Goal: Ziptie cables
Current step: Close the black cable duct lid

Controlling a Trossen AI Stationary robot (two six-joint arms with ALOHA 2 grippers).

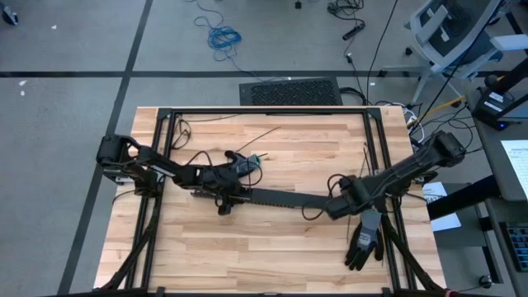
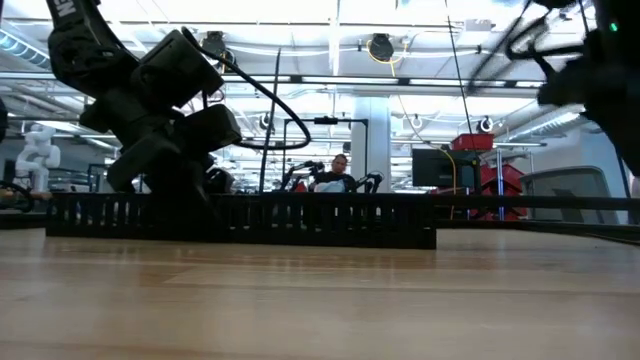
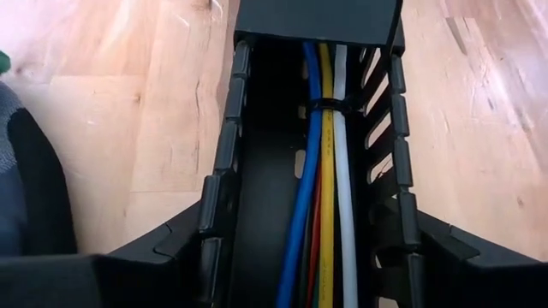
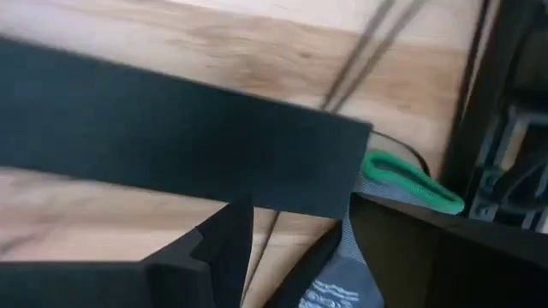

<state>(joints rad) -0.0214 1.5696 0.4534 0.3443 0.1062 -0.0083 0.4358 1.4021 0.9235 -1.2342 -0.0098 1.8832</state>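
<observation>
Two pincers are working at opposite ends of the black duct (image 1: pixel 285 199) on the bench (image 1: pixel 264 239). Left pincer (image 3: pixel 300 257) is sitting spread apart astride the duct's open end, fingers (image 3: pixel 184 235) outside its slotted walls. Inside, between them, the cables (image 3: pixel 325 188) are lying, blue, yellow, red and white, with a black tie (image 3: pixel 330 106) around them ahead. Right pincer (image 1: pixel 338 206) is hovering, fingers parted, by the lidded end, a glove (image 1: pixel 363 241) lying behind.
</observation>
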